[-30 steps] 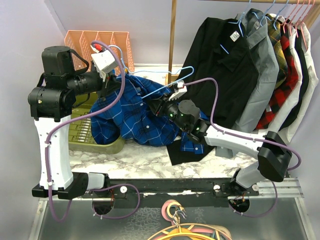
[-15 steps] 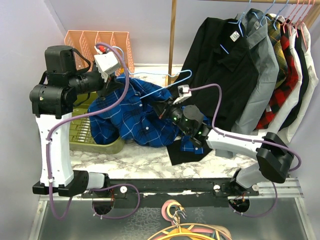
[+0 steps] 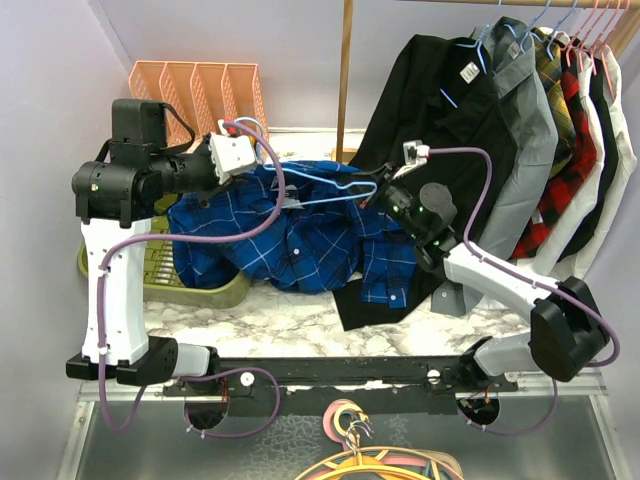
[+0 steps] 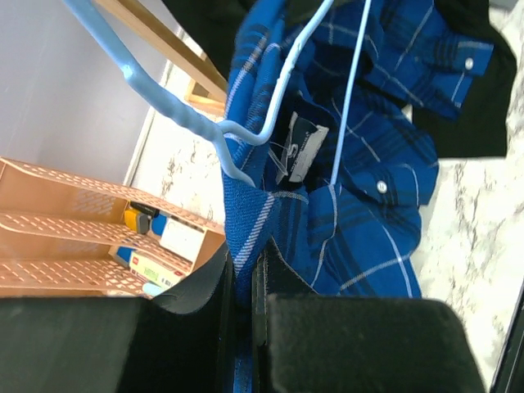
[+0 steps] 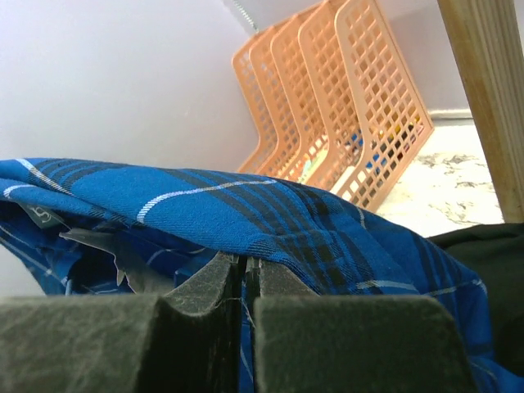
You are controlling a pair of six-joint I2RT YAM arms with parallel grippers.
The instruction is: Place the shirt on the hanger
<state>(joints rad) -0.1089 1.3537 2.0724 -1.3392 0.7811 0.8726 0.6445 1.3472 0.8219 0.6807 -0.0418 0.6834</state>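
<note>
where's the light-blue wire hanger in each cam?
Top external: light-blue wire hanger at centre, over the blue plaid shirt.
Left wrist: runs from upper left to centre.
Right wrist: not in view.
Shared landmark: orange mesh file rack.

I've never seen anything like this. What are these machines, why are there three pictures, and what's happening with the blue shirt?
These are two robot arms bolted to the near edge of a table, each ending in a two-finger gripper. The wide picture comes from a fixed camera above and behind them. The other two come from small cameras on each wrist, so the dark blocks at the bottom are that arm's own fingers. The left gripper and the right gripper are both pinched shut on a royal-blue plaid button-up shirt, holding it up between them over the marble-patterned table. A thin light-blue wire hanger sits at its collar. Around them are an orange mesh file rack, an olive-green tray and a rail of hung shirts.
</note>
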